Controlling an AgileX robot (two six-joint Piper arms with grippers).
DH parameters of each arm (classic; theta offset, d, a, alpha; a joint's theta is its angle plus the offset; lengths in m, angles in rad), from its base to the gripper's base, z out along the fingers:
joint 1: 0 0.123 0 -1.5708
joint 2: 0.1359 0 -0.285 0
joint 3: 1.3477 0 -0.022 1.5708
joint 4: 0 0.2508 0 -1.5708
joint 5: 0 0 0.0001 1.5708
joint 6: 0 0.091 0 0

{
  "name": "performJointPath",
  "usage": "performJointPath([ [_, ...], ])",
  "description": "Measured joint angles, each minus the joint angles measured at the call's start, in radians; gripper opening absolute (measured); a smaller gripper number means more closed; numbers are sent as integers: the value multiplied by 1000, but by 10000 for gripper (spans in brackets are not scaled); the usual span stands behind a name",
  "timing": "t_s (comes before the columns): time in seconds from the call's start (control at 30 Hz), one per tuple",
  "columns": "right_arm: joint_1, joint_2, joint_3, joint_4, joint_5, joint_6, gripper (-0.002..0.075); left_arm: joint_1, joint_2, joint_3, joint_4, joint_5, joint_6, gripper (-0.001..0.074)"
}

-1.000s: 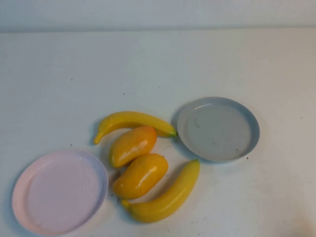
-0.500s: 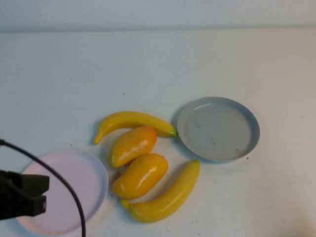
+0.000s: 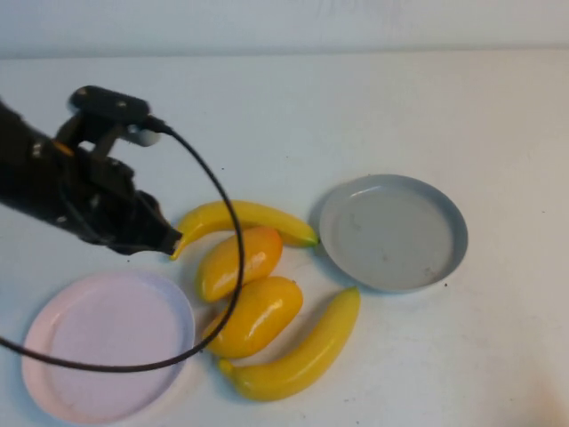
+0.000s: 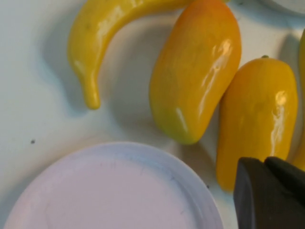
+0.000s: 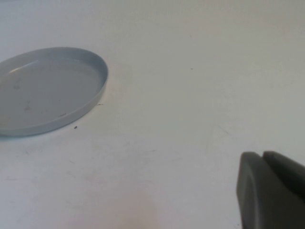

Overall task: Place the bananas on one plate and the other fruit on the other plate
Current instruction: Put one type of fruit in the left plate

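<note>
At table centre, fruit cluster: four yellow fruits lie close together on the white table (image 3: 373, 107), between the pink plate and the grey-blue plate.
Far banana (image 3: 244, 218): long axis nearly crosswise; its thin tip points toward the left gripper, its other end reaches almost to the grey-blue plate's rim.
Near banana (image 3: 298, 351): long axis diagonal, rising toward the grey-blue plate; its lower end points toward the pink plate.
Upper mango-like fruit (image 3: 238, 262): just beside the far banana, on the side away from the wall, tilted on the same diagonal as the near banana.
Lower mango-like fruit (image 3: 253, 316): between the upper one and the near banana, touching or nearly touching both.
Grey-blue plate (image 3: 393, 233): bare, to the right of the cluster.
Pink plate (image 3: 107, 345): bare, to the left of the cluster and nearer the camera.
Left gripper (image 3: 147, 233): at the far banana's thin tip, above the pink plate's far edge; it is shut.
Right gripper (image 5: 271, 191): seen only in its wrist view, over bare table beside the grey-blue plate; it is shut.
Surface: plain white, lightly speckled, a pale wall (image 3: 284, 22) behind.
</note>
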Motion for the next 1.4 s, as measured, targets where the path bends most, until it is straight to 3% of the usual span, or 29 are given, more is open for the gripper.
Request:
performJointPath([
  [0.13,0,0,0,0,0,2,-17,-121,136,-140,78,55,-49,-2],
  [0.37,0,0,0,0,0,2,-17,-241,327,-333,251,114,-172,31],
  [0.47,0,0,0,0,0,2,-17,-270,383,-381,291,118,-185,137],
  [0.63,0,0,0,0,0,2,-17,-277,457,-408,297,120,-187,480],
  [0.7,0,0,0,0,0,2,-17,-277,483,-408,327,120,-188,582],
  [0.77,0,0,0,0,0,2,-17,-277,503,-408,360,113,-189,637],
  [1.07,0,0,0,0,0,2,-17,-277,525,-408,411,27,-189,664],
  [1.4,0,0,0,0,0,2,-17,-277,530,-408,411,15,-189,634],
])
